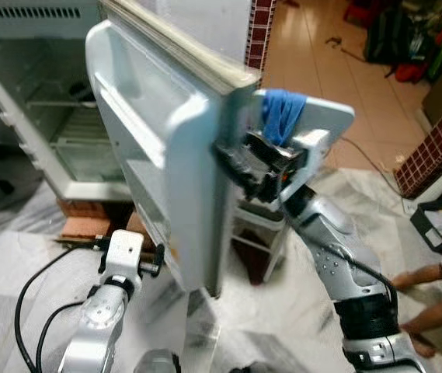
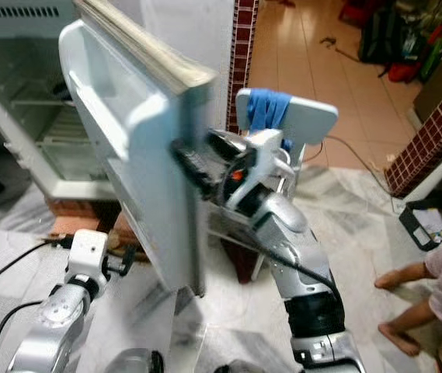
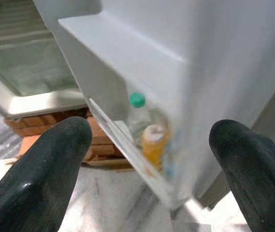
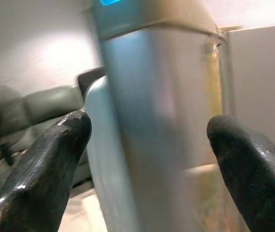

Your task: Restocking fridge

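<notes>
Spread wide, both jaws hold nothing: my right gripper (image 4: 147, 145) straddles the fridge door's (image 1: 158, 148) outer edge, apparently to swing it. My left gripper (image 3: 147, 159) hangs below, facing the bottles (image 3: 147, 133) in the lower door shelf (image 3: 127, 140).

No text, label, brand or number can be read on anything in view

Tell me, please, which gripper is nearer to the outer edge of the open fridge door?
Right. The right gripper is at the fridge door edge, its open fingers on either side of it. The left gripper is lower, open, facing the door's inner shelf and apart from it.
</notes>
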You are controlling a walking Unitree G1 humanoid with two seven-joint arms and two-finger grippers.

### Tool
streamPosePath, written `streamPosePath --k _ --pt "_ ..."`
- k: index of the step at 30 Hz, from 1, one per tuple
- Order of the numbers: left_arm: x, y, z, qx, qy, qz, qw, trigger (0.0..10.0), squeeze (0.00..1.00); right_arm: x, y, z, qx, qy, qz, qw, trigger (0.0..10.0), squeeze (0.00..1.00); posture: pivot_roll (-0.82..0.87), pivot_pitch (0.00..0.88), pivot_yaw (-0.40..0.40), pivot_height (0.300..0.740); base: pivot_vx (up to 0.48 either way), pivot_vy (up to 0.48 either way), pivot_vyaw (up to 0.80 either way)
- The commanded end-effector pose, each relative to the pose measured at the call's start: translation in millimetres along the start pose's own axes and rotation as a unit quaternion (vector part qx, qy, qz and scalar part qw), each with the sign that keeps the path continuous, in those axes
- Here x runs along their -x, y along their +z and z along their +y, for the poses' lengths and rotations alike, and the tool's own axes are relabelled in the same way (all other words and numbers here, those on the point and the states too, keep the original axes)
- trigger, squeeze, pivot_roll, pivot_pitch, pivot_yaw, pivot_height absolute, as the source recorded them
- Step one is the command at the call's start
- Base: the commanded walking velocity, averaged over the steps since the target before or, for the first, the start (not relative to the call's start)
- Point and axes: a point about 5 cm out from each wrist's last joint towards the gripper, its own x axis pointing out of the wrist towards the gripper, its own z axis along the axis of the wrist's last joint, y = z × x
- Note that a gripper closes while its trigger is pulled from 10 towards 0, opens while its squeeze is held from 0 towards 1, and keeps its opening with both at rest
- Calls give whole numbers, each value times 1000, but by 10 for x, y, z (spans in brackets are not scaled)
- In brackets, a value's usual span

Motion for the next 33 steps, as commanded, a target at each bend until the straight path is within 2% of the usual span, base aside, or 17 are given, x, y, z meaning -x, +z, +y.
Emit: streamPosePath --k 1,2,5,6,7,12,16,18,20,21,23,24,26,29,32,33 --pt "22 -24 25 -10 2 8 1000 10000 0 101 -71 -67 -5 -22 18 1000 10000 0 90 49 -27 740 0 0 0" --pt "25 -19 18 -14 -2 7 1000 10000 0 220 -119 -137 -9 -52 35 998 10000 0 89 50 -24 740 0 0 0" --pt "29 -24 21 -16 -5 8 1000 10000 0 364 -160 -220 -5 -94 51 994 10000 0 85 50 -20 740 0 0 0" --pt "29 -24 21 -16 -5 8 1000 10000 0 364 -160 -220 -5 -94 51 994 10000 0 85 50 -20 740 0 0 0" --pt "26 -26 17 -19 -7 10 1000 10000 0 444 -197 -275 7 -125 61 990 10000 0 83 50 -18 740 0 0 0" --pt "12 -7 5 -27 -7 9 1000 10000 0 545 -349 -319 32 -172 89 981 10000 0 80 56 -15 740 0 0 0" --pt "14 3 76 -25 23 4 999 10000 0 579 -436 -310 44 -184 106 976 10000 0 82 60 -14 740 0 0 0" --pt "34 45 199 -40 73 -9 997 10000 0 603 -489 -312 56 -192 117 973 10000 0 83 63 -13 740 0 0 0" --pt "66 40 362 -30 129 -7 991 10000 0 636 -561 -326 58 -206 125 969 10000 0 87 65 -14 740 0 0 0" --pt "66 40 362 -30 129 -7 991 10000 0 636 -561 -326 58 -206 125 969 10000 0 87 65 -14 740 0 0 0" --pt "88 30 472 -30 164 -6 986 10000 0 641 -582 -338 62 -214 127 967 10000 0 91 65 -15 740 0 0 0" --pt "129 24 617 -37 211 -4 977 10000 0 636 -591 -354 71 -219 130 964 10000 0 94 65 -16 740 0 0 0" --pt "168 6 723 -36 243 0 969 10000 0 627 -591 -374 78 -224 131 963 10000 0 96 64 -17 740 0 0 0" --pt "266 -119 872 -27 284 27 958 10000 0 596 -574 -444 94 -237 129 958 10000 0 106 65 -20 740 0 0 0" --pt "321 -224 879 -13 284 47 958 10000 0 548 -552 -471 96 -238 123 959 10000 0 110 67 -21 740 0 0 0" --pt "355 -265 846 -24 267 49 962 10000 0 493 -541 -475 95 -234 118 960 10000 0 117 67 -23 740 0 0 0"
